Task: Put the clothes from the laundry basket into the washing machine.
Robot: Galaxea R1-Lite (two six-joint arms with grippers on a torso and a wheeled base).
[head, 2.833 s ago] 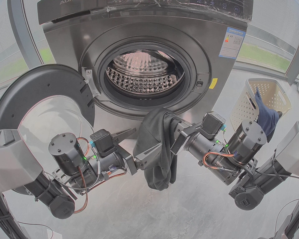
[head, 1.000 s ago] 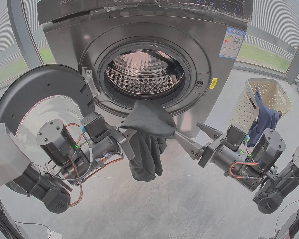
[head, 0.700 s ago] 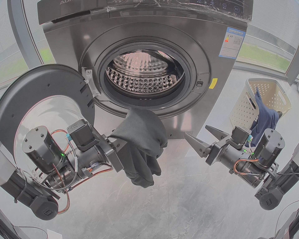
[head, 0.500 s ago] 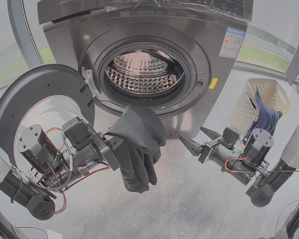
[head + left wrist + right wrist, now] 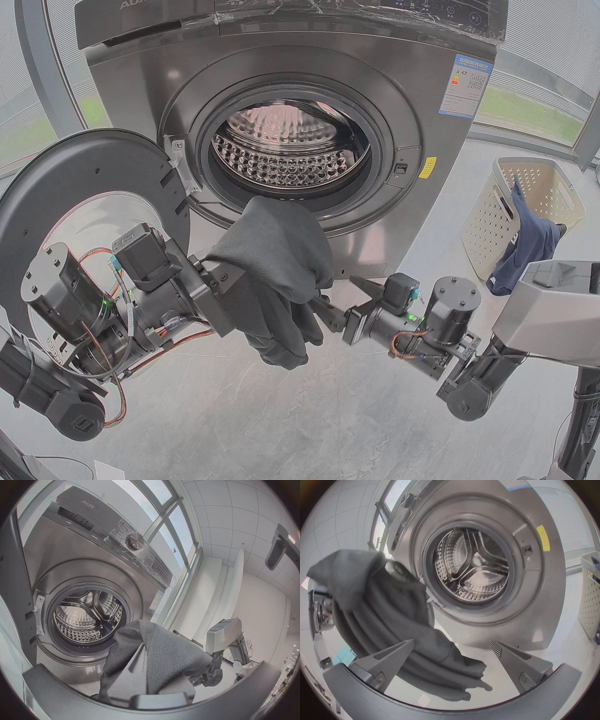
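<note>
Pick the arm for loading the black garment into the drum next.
Left. Its claw already holds the black garment right before the open drum. The right claw is open and empty, lower down.

Washing machine (image 5: pixel 400 106) cased in brushed grey metal with a satin sheen, drum (image 5: pixel 281 165) inside it formed of polished, perforated steel, dark garment (image 5: pixel 281 250) before its opening knitted of matt open-mesh cloth, laundry basket (image 5: pixel 484 225) to its right moulded in matt cream perforated plastic, floor (image 5: pixel 362 431) beneath it finished glossy and marble-veined
</note>
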